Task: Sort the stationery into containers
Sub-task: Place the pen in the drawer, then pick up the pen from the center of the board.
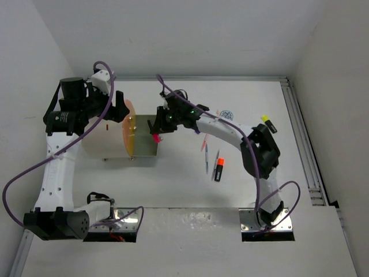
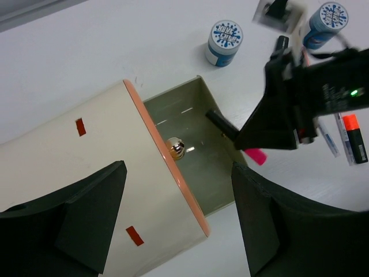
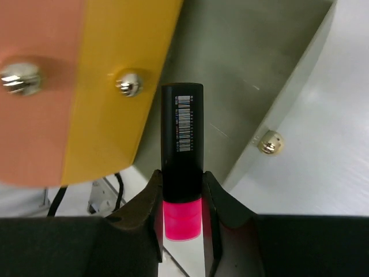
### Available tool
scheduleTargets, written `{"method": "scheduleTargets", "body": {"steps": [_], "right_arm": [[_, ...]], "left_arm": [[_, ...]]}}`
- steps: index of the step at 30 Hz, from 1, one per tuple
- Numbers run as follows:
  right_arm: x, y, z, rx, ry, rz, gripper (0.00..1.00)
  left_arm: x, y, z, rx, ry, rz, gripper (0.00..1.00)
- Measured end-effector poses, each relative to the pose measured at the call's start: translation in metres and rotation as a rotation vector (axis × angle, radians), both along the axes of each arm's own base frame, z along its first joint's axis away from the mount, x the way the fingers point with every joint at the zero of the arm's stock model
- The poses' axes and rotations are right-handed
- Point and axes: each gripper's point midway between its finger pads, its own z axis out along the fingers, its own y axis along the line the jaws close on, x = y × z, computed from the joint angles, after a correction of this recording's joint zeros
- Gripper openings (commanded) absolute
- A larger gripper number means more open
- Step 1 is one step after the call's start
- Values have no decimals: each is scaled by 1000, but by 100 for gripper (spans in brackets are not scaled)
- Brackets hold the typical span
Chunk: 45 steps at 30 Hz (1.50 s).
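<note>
A black highlighter with a pink end [image 3: 182, 144] is clamped between the fingers of my right gripper [image 3: 182, 196], its black body pointing into the pulled-out drawer [image 3: 248, 69]. From above, the right gripper [image 1: 157, 131] hangs at the drawer [image 1: 147, 141] beside the orange curved front [image 1: 128, 124]. My left gripper [image 2: 179, 225] is open, with its fingers above the cream cabinet [image 2: 86, 173]. Two blue-and-white tubs [image 2: 225, 41] [image 2: 326, 23] stand behind. An orange-ended highlighter [image 1: 219, 167] and thin pens [image 1: 205, 154] lie on the table.
A yellow-ended highlighter [image 1: 268, 122] lies at the far right near the metal rail [image 1: 305, 150]. White walls close in the table at the back and on both sides. A yellow panel [image 3: 109, 86] sits next to the orange front.
</note>
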Motion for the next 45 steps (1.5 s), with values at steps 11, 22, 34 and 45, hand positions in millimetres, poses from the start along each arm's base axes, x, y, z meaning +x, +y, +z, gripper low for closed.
{"method": "scheduleTargets", "body": {"steps": [11, 22, 34, 45], "right_arm": [[8, 12, -22, -30, 47, -94, 57], [102, -155, 23, -226, -153, -620, 50], [121, -235, -86, -496, -21, -807, 47], [125, -239, -127, -554, 0, -791, 48]], "left_arm": [[2, 9, 1, -6, -3, 30, 80], [8, 15, -1, -19, -14, 58, 81], [9, 19, -4, -13, -8, 77, 81], [9, 27, -10, -4, 5, 108, 82]]}}
